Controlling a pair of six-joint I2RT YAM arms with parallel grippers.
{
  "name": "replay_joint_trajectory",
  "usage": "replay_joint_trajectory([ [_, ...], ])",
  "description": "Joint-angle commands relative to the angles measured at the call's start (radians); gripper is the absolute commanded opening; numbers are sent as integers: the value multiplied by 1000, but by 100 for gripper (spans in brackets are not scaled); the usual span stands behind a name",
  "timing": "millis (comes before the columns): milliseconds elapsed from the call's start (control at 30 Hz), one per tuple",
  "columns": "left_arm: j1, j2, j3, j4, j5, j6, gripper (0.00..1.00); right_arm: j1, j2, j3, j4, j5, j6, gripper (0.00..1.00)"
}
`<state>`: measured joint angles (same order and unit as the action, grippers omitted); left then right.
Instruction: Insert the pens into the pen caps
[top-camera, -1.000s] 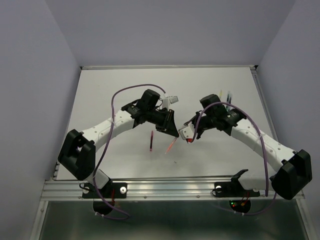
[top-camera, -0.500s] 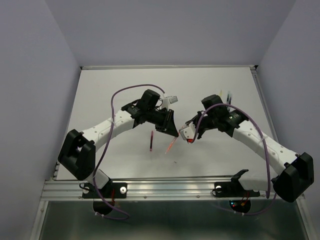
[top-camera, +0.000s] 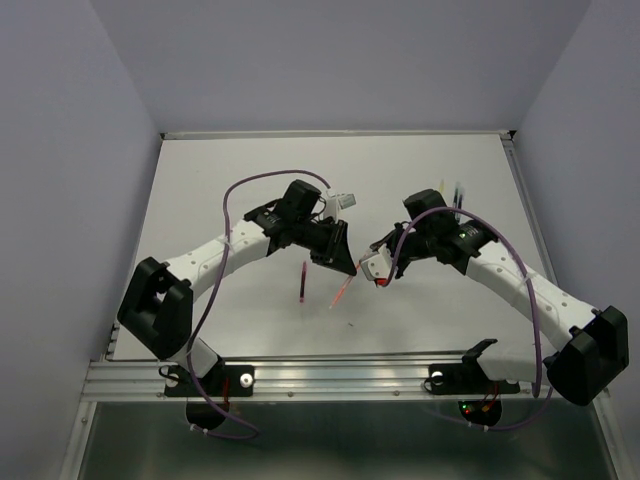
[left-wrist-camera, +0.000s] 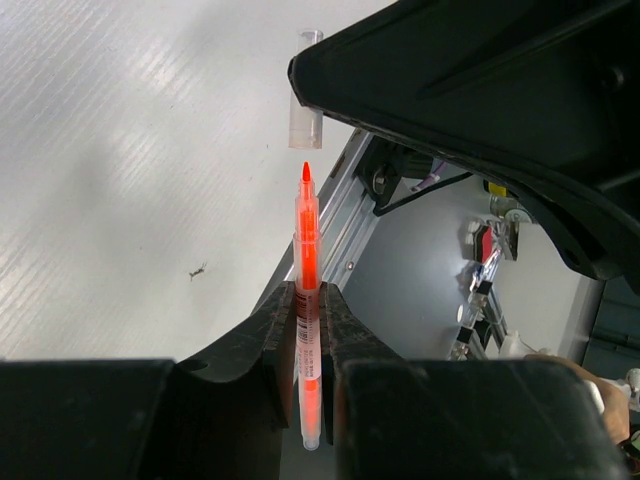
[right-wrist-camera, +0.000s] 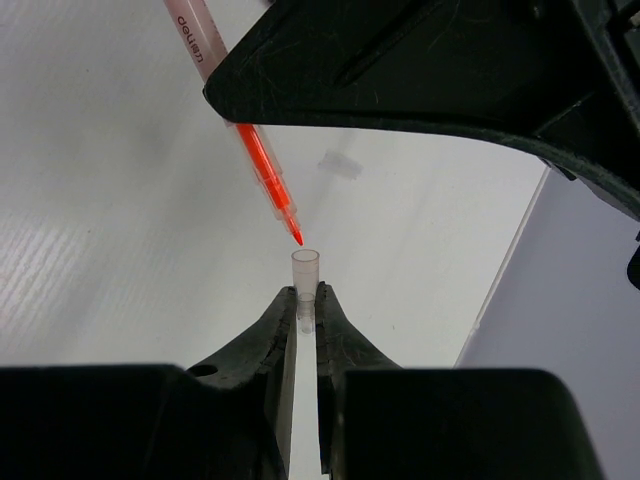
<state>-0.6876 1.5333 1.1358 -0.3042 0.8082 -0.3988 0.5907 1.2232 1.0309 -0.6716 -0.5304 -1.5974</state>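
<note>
Orange-red pen (left-wrist-camera: 306, 225) pinched in left pincer (left-wrist-camera: 310, 293); translucent cap (right-wrist-camera: 304, 268) pinched in right pincer (right-wrist-camera: 306, 293)

High rear overhead; two close, opposed wrist views, both on orange-red pen (left-wrist-camera: 307, 240) and cap (right-wrist-camera: 304, 270).

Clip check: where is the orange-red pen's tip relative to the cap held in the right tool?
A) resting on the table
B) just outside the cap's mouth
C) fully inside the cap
B: in the right wrist view the tip of the orange-red pen, gripped by the left tool, sits just short of the open mouth of the pen cap pinched in the right tool.
</note>
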Motion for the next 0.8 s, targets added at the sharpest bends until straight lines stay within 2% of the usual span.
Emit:
replay_joint_trajectory([
  [0,-4,10,22,-3,25,29,0,8,-27,-6,37,-39,1,2],
  [333,-6,8,25,-6,17,32,0,8,-7,12,-45,-43,-55,2],
  [567,-6,-2,18,-6,9,32,0,8,33,21,-11,9,-21,2],
  [767,-6,1,18,-1,13,35,0,8,21,15,-2,-25,-24,2],
])
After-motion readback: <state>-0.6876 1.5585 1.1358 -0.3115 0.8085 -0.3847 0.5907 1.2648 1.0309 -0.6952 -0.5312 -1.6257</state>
